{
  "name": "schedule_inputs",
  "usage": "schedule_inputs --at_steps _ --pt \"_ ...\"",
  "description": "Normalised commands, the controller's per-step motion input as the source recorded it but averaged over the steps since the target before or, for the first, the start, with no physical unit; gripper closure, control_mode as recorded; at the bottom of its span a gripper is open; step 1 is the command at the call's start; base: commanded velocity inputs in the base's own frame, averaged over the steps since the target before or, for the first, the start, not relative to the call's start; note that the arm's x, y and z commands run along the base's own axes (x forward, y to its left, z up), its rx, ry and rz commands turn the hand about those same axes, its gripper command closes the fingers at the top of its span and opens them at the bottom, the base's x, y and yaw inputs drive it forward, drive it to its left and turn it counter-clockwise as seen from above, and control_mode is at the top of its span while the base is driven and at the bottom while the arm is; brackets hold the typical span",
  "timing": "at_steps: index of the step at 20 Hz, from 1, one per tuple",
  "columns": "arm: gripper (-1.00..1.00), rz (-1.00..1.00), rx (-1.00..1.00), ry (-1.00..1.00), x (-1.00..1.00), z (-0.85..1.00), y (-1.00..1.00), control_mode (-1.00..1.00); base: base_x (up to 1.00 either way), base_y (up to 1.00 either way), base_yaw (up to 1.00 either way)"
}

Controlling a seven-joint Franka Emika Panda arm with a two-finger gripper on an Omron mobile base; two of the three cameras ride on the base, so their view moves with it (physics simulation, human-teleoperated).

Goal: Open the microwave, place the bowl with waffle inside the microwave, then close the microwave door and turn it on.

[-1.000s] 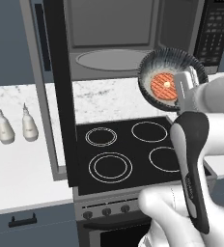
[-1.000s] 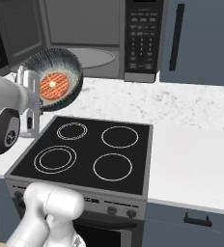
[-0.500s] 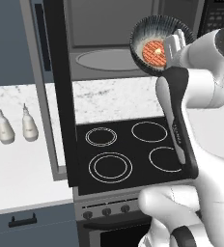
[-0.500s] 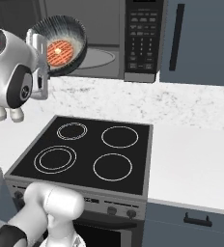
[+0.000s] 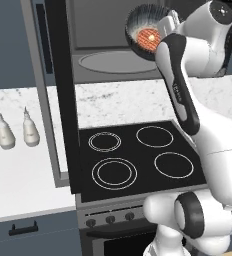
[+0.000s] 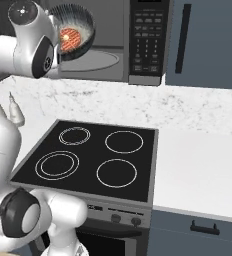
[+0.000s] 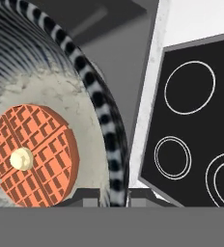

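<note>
The bowl (image 5: 144, 20), dark with white streaks, hangs tilted in front of the open microwave (image 6: 147, 45), its mouth turned toward the base cameras. The waffle (image 5: 149, 37) lies inside it, orange-brown with a pale spot at its centre. In the hand view the waffle (image 7: 34, 155) rests against the pale inside of the bowl (image 7: 92, 103). My gripper (image 7: 115, 195) is shut on the bowl's rim. The microwave door (image 5: 58, 95) stands swung wide open to the left. The glass turntable (image 5: 113, 62) lies just below and behind the bowl.
A black four-ring stovetop (image 5: 138, 155) lies under the arm. Two pale bottles (image 5: 5, 132) (image 5: 30, 130) stand on the white counter left of the door. A dark blue cabinet (image 6: 208, 40) rises right of the microwave, above open counter (image 6: 198, 160).
The arm has lifted the bowl with the waffle from above the stovetop up to the mouth of the microwave. The grip on the rim has held.
</note>
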Motion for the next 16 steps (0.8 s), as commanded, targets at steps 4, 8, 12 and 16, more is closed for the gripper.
schedule_inputs --at_steps 4,8,12,16 --pt "1.00 0.17 0.00 0.10 0.42 -0.51 0.00 -1.00 0.00 0.00 0.00" --pt "1.00 0.07 0.00 0.06 0.49 -0.22 0.05 -1.00 0.00 0.00 0.00" --pt "1.00 -0.02 0.00 0.00 0.60 0.00 0.05 -1.00 0.00 0.00 0.00" --pt "1.00 0.00 0.00 0.01 0.74 -0.09 0.00 -1.00 0.00 0.00 0.00"
